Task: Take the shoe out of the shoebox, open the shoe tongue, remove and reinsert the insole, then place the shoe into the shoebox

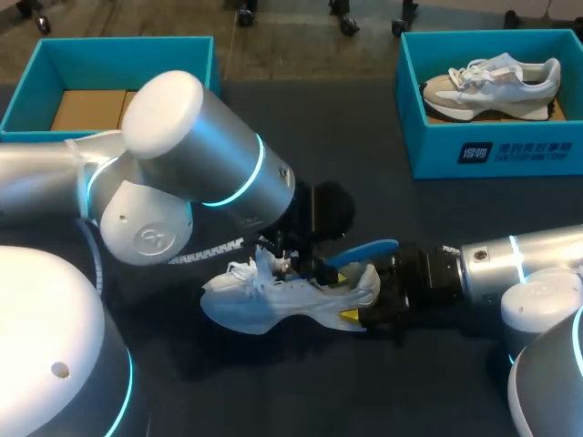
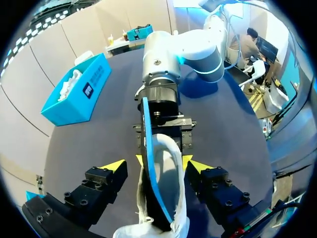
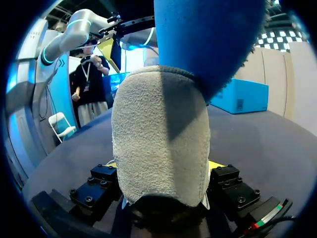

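Shoe [image 1: 273,305] lies on the table [image 1: 392,205] near the middle, toe pointing left. Your right gripper [image 1: 362,316] is clamped on the heel from both sides (in its wrist view the heel fills the gap between the yellow tips). The blue insole [image 1: 364,250] is partly out, its heel end sticking up over the collar toward the right arm [image 1: 510,259]. Your left gripper [image 2: 156,166] hangs over the heel opening with fingers spread wide on either side of the insole, gripping nothing. Your left arm [image 1: 191,173] overhangs the table just left of the shoe. The far-left shoebox [image 1: 109,45] and the far-right box [image 1: 492,150], which holds a second shoe [image 1: 496,82], are both well apart from the work, with a wide stretch of tabletop between.
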`<act>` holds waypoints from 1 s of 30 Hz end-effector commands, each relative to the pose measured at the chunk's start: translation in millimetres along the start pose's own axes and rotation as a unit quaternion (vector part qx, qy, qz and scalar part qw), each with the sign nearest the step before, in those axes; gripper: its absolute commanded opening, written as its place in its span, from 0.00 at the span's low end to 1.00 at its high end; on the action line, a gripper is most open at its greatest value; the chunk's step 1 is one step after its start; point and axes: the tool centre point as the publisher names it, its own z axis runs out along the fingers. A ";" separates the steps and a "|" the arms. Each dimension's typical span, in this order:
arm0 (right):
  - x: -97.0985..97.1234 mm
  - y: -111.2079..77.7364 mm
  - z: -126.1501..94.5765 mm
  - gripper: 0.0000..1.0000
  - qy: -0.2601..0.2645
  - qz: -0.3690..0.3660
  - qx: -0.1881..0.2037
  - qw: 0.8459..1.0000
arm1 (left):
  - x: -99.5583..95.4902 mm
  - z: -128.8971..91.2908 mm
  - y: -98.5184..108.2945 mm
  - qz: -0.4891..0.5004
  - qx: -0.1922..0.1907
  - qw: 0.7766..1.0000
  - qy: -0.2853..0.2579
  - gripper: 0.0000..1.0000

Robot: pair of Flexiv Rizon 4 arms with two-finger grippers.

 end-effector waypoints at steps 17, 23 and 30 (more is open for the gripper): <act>-0.2 -1.8 2.3 0.00 -0.001 0.000 0.001 1.000 | -12.6 31.0 -4.1 -0.020 -0.018 1.000 -0.008 0.45; -0.2 -1.8 2.3 0.00 -0.001 0.000 0.001 1.000 | -15.2 38.5 -3.1 -0.025 -0.026 0.999 -0.007 0.26; -0.2 -1.8 2.3 0.00 -0.001 0.000 0.001 1.000 | -17.2 30.3 -2.7 -0.036 -0.017 0.999 0.023 0.00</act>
